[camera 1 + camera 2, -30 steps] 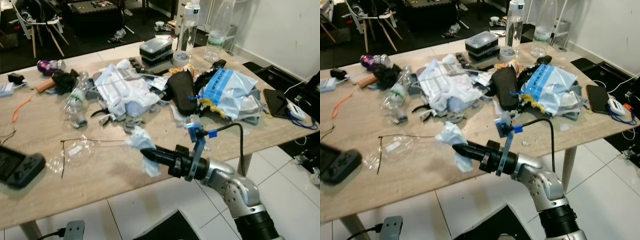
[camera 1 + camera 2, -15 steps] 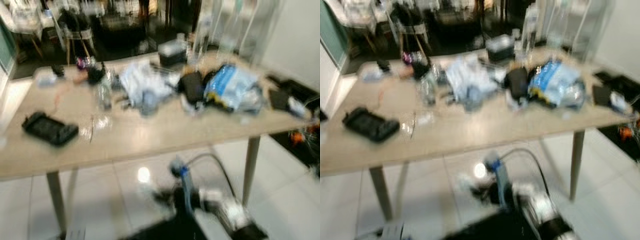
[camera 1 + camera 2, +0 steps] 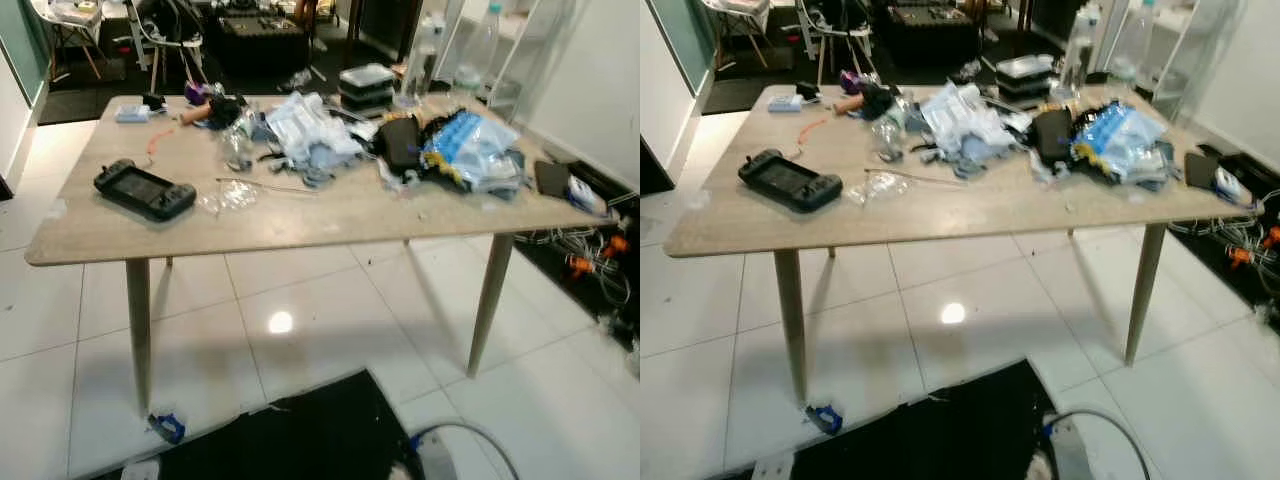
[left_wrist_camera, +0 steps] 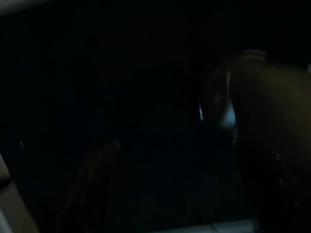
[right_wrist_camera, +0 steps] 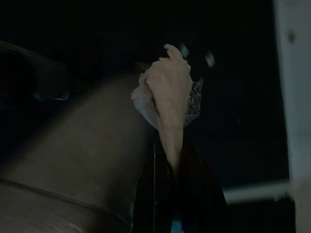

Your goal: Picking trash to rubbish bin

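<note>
Wooden tabletop point(image 3: 300, 215) on four slanted legs, standing on a glossy white tile floor point(image 3: 320, 330) with one bright light reflection. Crowded far half of the tabletop: black game controller point(image 3: 144, 189) toward the left, flattened clear bottle point(image 3: 238, 150), white heap of bags point(image 3: 312, 128), black pouch point(image 3: 400, 143), blue and white plastic bag point(image 3: 470, 150) toward the right, stacked containers point(image 3: 366, 82) and tall bottles point(image 3: 478, 45) at the back. Dark room with chairs behind; cables on the floor at the right. Black mat point(image 3: 290, 435) at the near edge of the floor.

Very dark right wrist view: right hand point(image 5: 172, 167) clamped together on a crumpled tissue point(image 5: 167, 99). Long axis of the tissue running in line with the fingers point(image 5: 201, 194), narrow end pinched between them, wider crumpled end pointing away past the tips.

Left wrist view nearly black; cannot tell whether the left hand is apart or together.
</note>
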{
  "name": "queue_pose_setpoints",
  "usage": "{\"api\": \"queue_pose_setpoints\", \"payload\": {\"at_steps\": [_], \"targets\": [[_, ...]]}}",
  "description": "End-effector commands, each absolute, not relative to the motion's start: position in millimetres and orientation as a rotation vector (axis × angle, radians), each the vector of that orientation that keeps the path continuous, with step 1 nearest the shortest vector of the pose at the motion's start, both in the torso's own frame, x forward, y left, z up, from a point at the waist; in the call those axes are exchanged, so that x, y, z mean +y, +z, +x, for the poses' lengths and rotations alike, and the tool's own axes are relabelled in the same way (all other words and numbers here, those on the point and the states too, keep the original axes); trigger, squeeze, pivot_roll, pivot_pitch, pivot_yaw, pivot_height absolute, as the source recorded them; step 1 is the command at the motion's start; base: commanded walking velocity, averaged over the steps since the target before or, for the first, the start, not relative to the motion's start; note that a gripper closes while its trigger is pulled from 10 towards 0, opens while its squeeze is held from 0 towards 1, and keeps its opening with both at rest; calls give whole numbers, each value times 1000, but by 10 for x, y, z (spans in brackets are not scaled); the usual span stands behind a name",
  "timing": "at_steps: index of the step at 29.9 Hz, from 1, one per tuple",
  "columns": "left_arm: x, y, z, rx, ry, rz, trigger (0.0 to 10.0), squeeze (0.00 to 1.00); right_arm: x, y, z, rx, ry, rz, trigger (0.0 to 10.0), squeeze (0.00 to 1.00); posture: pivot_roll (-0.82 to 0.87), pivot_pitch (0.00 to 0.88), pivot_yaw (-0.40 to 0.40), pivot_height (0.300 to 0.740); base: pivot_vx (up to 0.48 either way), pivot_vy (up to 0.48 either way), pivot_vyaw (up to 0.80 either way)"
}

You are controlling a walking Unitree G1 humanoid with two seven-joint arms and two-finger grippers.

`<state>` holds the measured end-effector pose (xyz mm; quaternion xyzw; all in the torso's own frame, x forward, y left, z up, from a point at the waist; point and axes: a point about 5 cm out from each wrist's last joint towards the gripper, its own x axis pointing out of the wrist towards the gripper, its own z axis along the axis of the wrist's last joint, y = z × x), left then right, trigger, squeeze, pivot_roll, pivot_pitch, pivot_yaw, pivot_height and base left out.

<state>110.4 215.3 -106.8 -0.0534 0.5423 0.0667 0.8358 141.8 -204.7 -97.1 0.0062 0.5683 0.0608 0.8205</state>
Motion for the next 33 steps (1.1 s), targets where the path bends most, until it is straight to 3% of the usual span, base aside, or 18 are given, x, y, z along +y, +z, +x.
{"api": "queue_pose_setpoints", "payload": {"at_steps": [1,7,33], "targets": [[2112,-1087,1065,1168,122,-119,10000,0,-2045,-1002,1348,1224,101,26,10000,0,102,49,-27,740,-371,0,0],[2096,-1086,1080,1164,115,-116,10000,0,-2091,-1110,994,1322,48,-17,10000,0,102,48,-21,740,-286,0,0],[2089,-1073,1134,1163,78,-74,10000,0,-2063,-1095,1084,1296,89,-91,10000,0,107,32,-22,740,0,0,-747]]}}
